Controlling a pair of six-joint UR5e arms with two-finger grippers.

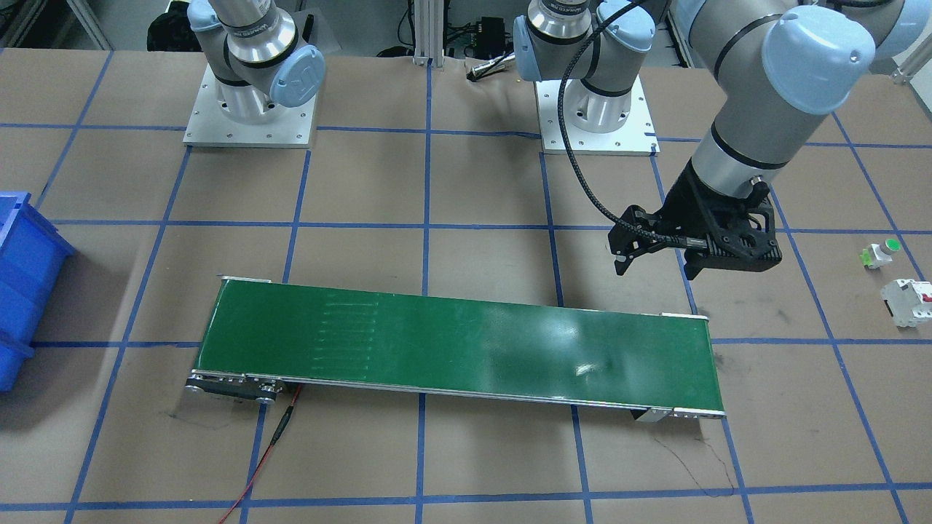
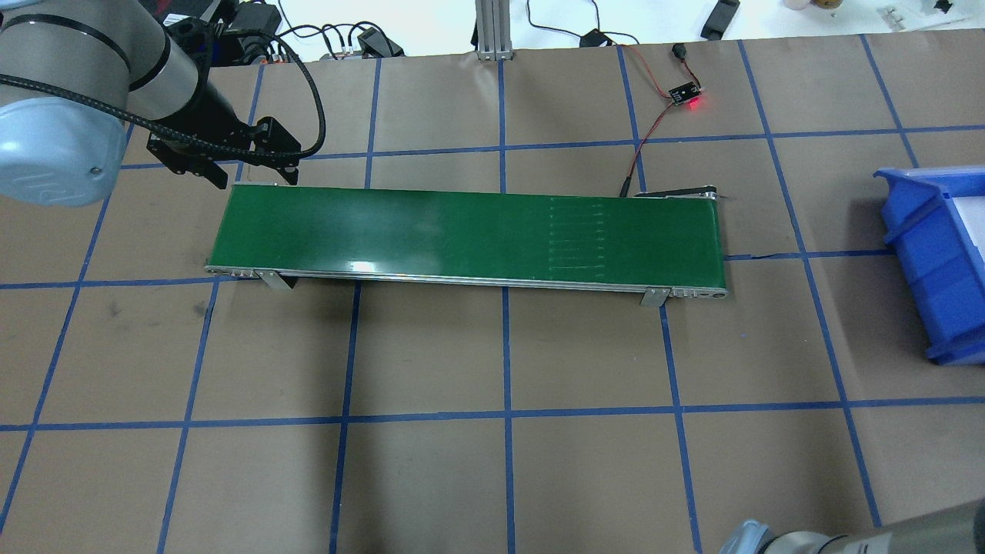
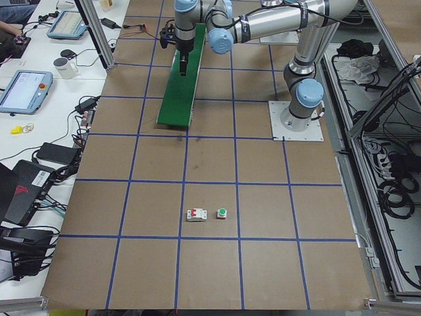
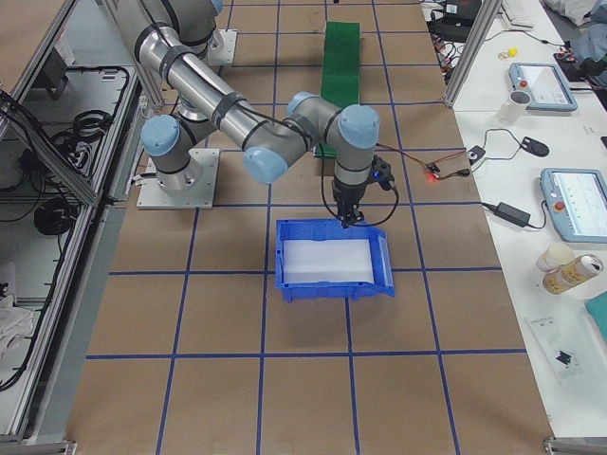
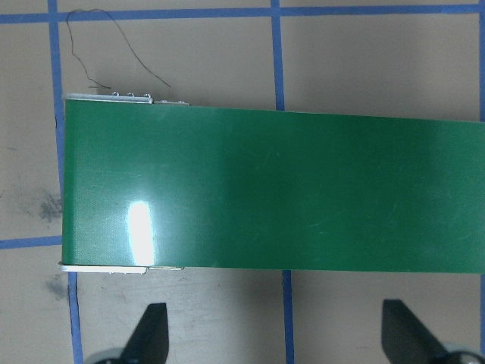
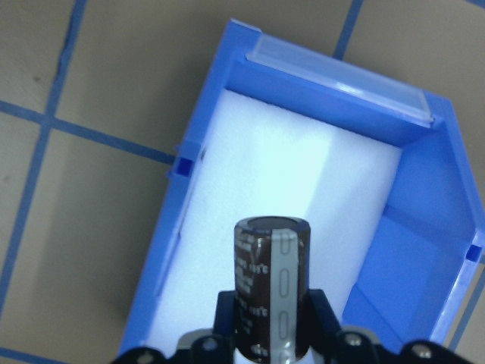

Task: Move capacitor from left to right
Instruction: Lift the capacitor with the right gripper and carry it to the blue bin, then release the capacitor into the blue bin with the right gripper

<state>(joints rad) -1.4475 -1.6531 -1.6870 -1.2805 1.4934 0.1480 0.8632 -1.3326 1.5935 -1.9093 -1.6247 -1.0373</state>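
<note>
Capacitor (image 6: pixel 271 258), 1, in right hand (image 6: pixel 273 315) above 1 blue bin (image 6: pixel 424 250); left hand (image 5: pixel 276 337) wide near 1 green conveyor (image 5: pixel 273 189).

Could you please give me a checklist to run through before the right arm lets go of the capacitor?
1. Grip: capacitor clamped in right gripper: ok.
2. Aim: capacitor above the white floor of the bin, inside its walls: ok.
3. Drop height above the bin: cannot tell.
4. Other arm: left gripper open and far from the bin, at the belt: ok.
</note>
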